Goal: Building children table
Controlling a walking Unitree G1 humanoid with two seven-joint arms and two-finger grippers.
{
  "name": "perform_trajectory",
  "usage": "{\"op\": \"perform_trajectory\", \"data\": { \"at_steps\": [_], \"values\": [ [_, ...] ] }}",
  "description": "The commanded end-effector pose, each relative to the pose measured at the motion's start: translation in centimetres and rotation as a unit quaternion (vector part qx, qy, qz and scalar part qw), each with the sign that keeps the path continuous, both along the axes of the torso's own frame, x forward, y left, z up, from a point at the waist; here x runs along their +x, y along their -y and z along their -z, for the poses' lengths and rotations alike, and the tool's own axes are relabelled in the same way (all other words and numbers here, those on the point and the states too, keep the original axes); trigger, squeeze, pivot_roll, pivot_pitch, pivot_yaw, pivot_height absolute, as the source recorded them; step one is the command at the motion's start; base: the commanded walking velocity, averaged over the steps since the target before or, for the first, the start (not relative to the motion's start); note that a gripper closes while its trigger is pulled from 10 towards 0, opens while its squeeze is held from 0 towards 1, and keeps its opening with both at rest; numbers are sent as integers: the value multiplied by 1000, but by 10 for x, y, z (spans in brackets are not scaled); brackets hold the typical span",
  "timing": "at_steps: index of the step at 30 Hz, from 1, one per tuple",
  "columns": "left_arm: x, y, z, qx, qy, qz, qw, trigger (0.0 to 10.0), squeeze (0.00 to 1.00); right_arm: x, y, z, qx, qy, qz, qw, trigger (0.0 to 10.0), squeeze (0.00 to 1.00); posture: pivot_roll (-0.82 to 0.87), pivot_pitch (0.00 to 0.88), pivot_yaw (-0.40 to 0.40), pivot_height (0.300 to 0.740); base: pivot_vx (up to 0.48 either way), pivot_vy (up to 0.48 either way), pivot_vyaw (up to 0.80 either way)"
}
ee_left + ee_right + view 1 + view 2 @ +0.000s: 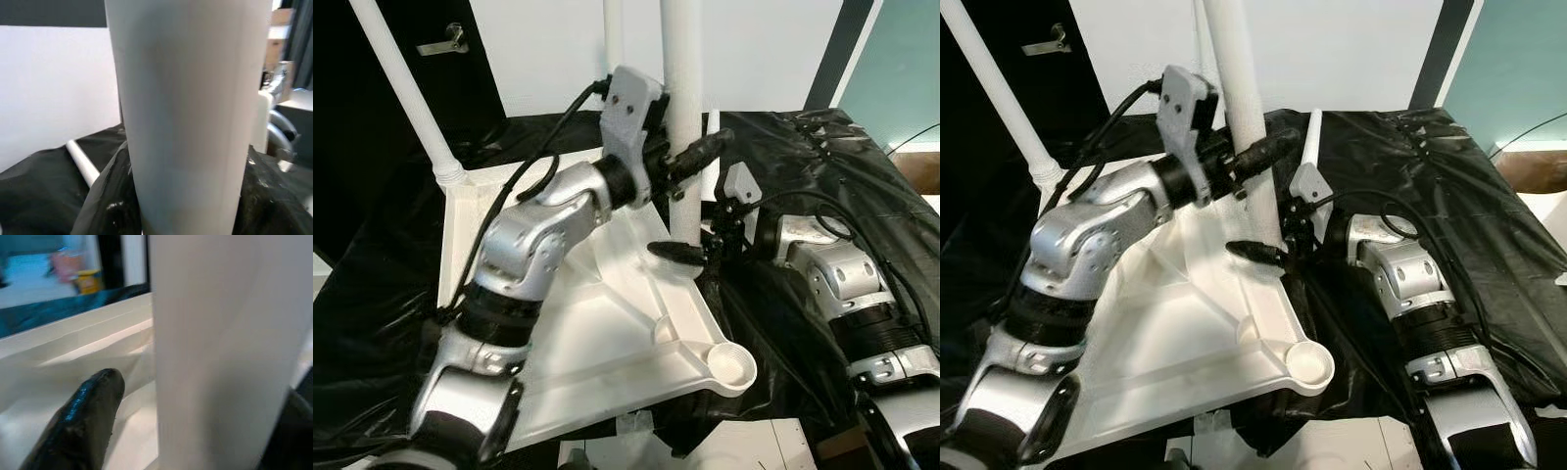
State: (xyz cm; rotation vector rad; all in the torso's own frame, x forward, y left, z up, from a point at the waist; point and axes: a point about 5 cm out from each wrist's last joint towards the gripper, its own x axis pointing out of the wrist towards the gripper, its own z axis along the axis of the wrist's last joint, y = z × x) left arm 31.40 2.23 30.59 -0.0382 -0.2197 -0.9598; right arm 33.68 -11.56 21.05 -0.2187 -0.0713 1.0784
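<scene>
The white children's table top (597,323) lies upside down on a surface covered in black sheeting. A thick white table leg (683,88) is held upright over its right edge. My left gripper (690,162) is shut on this leg about halfway up. My right gripper (690,245) is open around the same leg low down, with one black finger (83,421) in front of the leg (215,357). Close up in the left wrist view, the leg (186,122) rises straight. Another leg (406,88) stands tilted in the far left corner.
The near right corner socket (736,364) is an open round cup with nothing in it. A third leg (613,34) rises at the back. A loose leg (1310,132) lies on the black sheet (1489,206) behind my right arm. A white wall is behind.
</scene>
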Motion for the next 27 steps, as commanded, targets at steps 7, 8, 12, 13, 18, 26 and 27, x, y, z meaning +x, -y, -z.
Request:
{"op": "perform_trajectory", "data": {
  "at_steps": [7, 8, 12, 13, 18, 26, 27],
  "values": [
    [20, 2, -4, -20, -40, -122, 992, 10000, 0, 11, -17, 2, 15, 44, 113, 993, 10000, 0, 74, 0, 19, 740, 0, 0, 0],
    [20, 2, -4, -20, -40, -122, 992, 10000, 0, 11, -17, 2, 15, 44, 113, 993, 10000, 0, 74, 0, 19, 740, 0, 0, 0],
    [28, 2, -3, -37, -69, -177, 981, 10000, 0, 15, -31, 8, 20, 54, 196, 979, 10000, 0, 75, 0, 18, 740, 0, 0, 0],
    [28, 2, -3, -37, -69, -177, 981, 10000, 0, 15, -31, 8, 20, 54, 196, 979, 10000, 0, 75, 0, 18, 740, 0, 0, 0],
    [30, 9, -5, -49, -82, -224, 970, 10000, 0, 22, -45, 13, 19, 59, 282, 958, 10000, 0, 91, 0, 16, 740, 0, 0, 0],
    [27, 19, -11, -62, -89, -235, 966, 10000, 0, 26, -59, 12, 30, 66, 328, 942, 4471, 0, 101, 2, 14, 740, 0, 0, 0],
    [26, 21, -11, -62, -91, -233, 966, 10000, 0, 27, -60, 11, 30, 70, 330, 941, 3961, 0, 101, 4, 13, 740, 0, 0, 0]
  ]
}}
